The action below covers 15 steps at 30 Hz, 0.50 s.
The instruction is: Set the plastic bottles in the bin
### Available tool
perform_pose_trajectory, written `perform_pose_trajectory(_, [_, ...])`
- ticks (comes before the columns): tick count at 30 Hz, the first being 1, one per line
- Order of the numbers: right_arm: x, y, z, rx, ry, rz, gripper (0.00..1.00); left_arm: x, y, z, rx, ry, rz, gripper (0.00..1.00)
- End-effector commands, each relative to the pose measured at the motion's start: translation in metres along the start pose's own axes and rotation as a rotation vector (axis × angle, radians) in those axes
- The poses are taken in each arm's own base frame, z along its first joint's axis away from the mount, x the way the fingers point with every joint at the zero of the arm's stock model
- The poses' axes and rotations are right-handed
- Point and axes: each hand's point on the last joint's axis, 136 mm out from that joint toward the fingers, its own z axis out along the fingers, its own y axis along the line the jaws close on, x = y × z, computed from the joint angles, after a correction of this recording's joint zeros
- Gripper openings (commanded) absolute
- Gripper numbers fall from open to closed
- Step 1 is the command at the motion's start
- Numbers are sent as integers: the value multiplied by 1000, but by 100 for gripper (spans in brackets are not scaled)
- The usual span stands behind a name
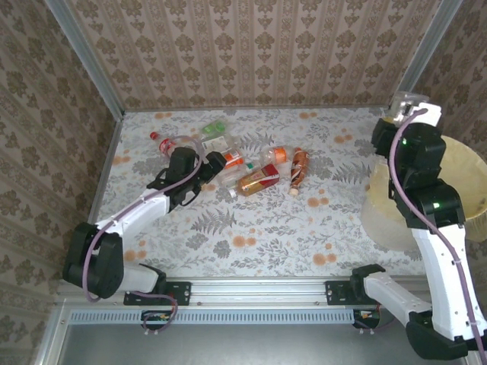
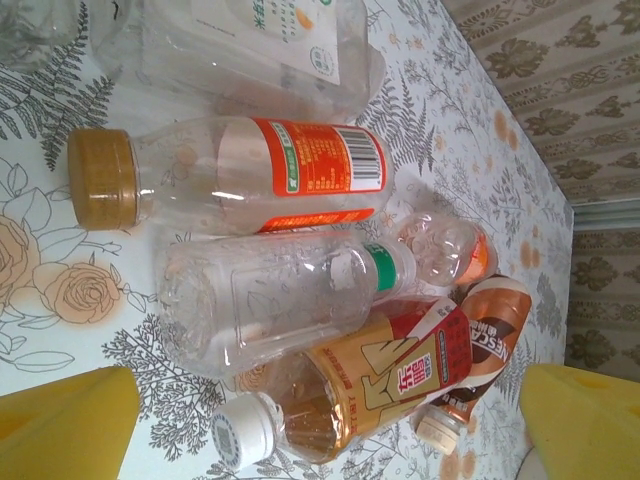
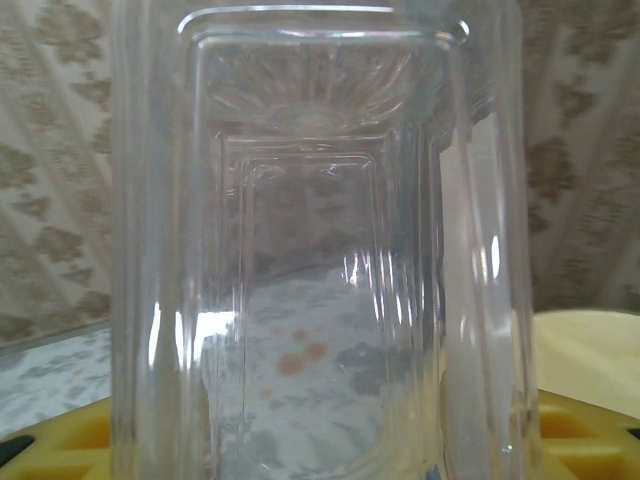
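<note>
Small clear plastic bottles (image 1: 251, 163) lie on their sides in a loose heap mid-desk, several touching. Among them are an orange-labelled bottle (image 2: 230, 180) with a tan cap, a bare bottle (image 2: 280, 300) with a green neck ring and a gold-labelled bottle (image 2: 350, 390) with a white cap. A square-sided bottle (image 3: 320, 250), clear and ribbed, is held up near the far rim of the bin (image 1: 472, 163). The wide, round bin, lined in pale yellow, stands at the desk's right side.

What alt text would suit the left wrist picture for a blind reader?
Plastic bottles lie on a floral table, a clear green-ringed one in the middle. The left gripper is open, its yellow fingers at the bottom corners.
</note>
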Motion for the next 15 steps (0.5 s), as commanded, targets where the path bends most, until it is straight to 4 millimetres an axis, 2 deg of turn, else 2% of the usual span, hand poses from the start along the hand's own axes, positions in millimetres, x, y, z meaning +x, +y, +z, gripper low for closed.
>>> perform_pose_trajectory(1, [-2, -43, -19, 155, 0, -37, 35, -3, -12, -2, 13, 38, 20, 100])
perform_pose_trajectory(7, [13, -90, -19, 357, 57, -67, 36, -7, -10, -3, -6, 18, 21, 100])
perform_pose_trajectory(11, [24, -112, -16, 443, 80, -40, 35, -8, -7, -6, -16, 4, 30, 100])
perform_pose_trajectory(15, [45, -132, -13, 545, 148, -10, 38, -12, 3, -12, -47, -29, 39, 100])
